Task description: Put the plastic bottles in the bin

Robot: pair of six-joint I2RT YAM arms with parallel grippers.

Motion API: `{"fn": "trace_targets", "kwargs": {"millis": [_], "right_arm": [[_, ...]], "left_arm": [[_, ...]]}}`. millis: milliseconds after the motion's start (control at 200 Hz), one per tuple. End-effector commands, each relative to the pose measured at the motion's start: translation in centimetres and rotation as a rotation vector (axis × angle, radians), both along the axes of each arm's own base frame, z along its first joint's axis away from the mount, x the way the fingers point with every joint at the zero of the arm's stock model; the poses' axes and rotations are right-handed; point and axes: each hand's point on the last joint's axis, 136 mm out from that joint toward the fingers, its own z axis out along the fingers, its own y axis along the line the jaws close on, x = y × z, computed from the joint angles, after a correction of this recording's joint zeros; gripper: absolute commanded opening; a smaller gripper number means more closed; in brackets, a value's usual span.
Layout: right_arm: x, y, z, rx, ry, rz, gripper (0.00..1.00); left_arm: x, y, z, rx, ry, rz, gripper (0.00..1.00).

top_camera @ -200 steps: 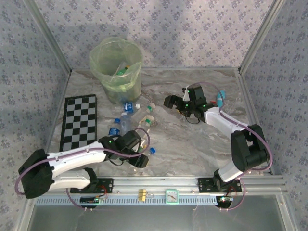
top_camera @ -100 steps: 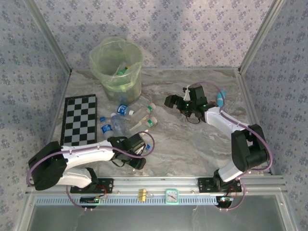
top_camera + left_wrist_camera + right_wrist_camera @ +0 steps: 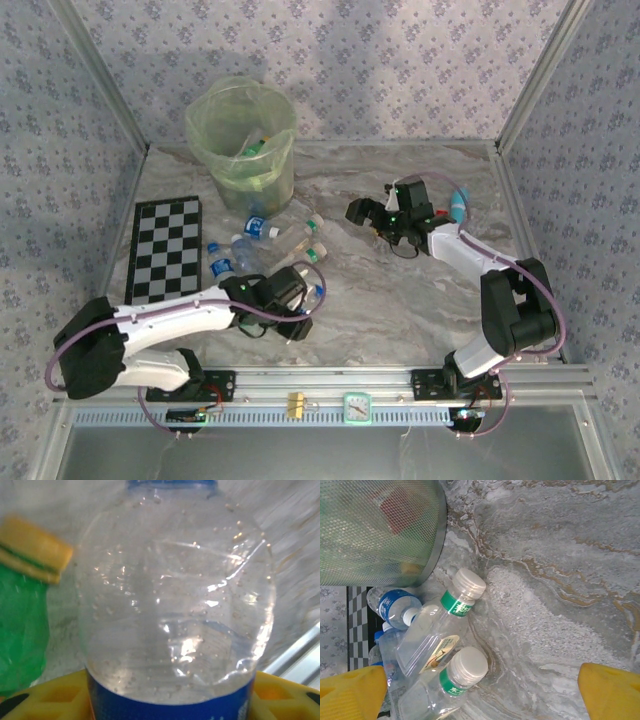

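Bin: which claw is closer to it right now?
Right. The right claw, open, sits to the right of the bin, past the loose bottles. The left claw is farther, near the front edge of the table, holding a clear blue-labelled bottle.

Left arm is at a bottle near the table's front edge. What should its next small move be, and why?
Probably a short straight lift. In the left wrist view the left gripper's yellow fingers sit against both sides of the clear bottle's blue label, so it looks gripped. A green bottle lies close beside it; rising first should avoid dragging that toward the bin.
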Motion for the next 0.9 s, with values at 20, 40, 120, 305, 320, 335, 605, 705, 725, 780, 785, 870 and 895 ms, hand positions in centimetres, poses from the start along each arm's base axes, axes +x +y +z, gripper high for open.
{"fn": "trace_targets", "kwargs": {"millis": [20, 40, 120, 305, 320, 335, 605, 705, 725, 780, 785, 870, 895], "right_arm": [[0.1, -0.8, 0.2, 0.030, 0.002, -0.034, 1.00], [0.2, -0.9, 0.3, 0.031, 0.000, -0.036, 1.00], [0.1, -1.4, 0.3, 0.028, -0.001, -0.048, 1.00], [0.0, -2.1, 0.7, 0.025, -0.010, -0.067, 1.00], [0.0, -2.1, 0.7, 0.026, -0.013, -0.068, 1.00], [0.0, -2.2, 0.7, 0.027, -0.010, -0.069, 1.00], [-0.1, -1.8, 0.8, 0.052, -0.017, -0.065, 1.00], [-0.2, -1.6, 0.6, 0.053, -0.016, -0.061, 1.00], [-0.2, -1.5, 0.6, 0.053, -0.015, -0.060, 1.00], [-0.2, -1.6, 0.4, 0.053, -0.013, -0.061, 1.00], [-0.2, -1.6, 0.4, 0.053, -0.014, -0.062, 1.00], [-0.3, -1.5, 0.3, 0.050, -0.015, -0.060, 1.00], [-0.3, -1.6, 0.3, 0.049, -0.016, -0.062, 1.00]], "left_arm": [[2.4, -2.5, 4.7, -0.103, -0.126, -0.012, 0.47], [2.9, -2.7, 5.1, -0.113, -0.140, -0.007, 0.47], [5.0, -3.7, 7.2, -0.168, -0.196, 0.030, 0.47], [10.9, -5.0, 13.6, -0.303, -0.414, 0.086, 0.47], [11.5, -5.0, 14.1, -0.309, -0.435, 0.091, 0.47], [12.0, -5.1, 14.8, -0.318, -0.457, 0.096, 0.47], [19.5, -5.3, 26.2, -0.427, -0.755, 0.094, 0.47], [21.6, -4.4, 29.7, -0.390, -0.841, 0.079, 0.47], [22.0, -4.2, 30.3, -0.381, -0.853, 0.082, 0.47], [23.3, -3.2, 31.5, -0.349, -0.881, 0.095, 0.47], [23.4, -3.1, 31.7, -0.348, -0.885, 0.099, 0.47], [25.4, -1.0, 33.5, -0.309, -0.917, 0.144, 0.47], [25.9, -0.3, 33.9, -0.296, -0.921, 0.161, 0.46]]}}
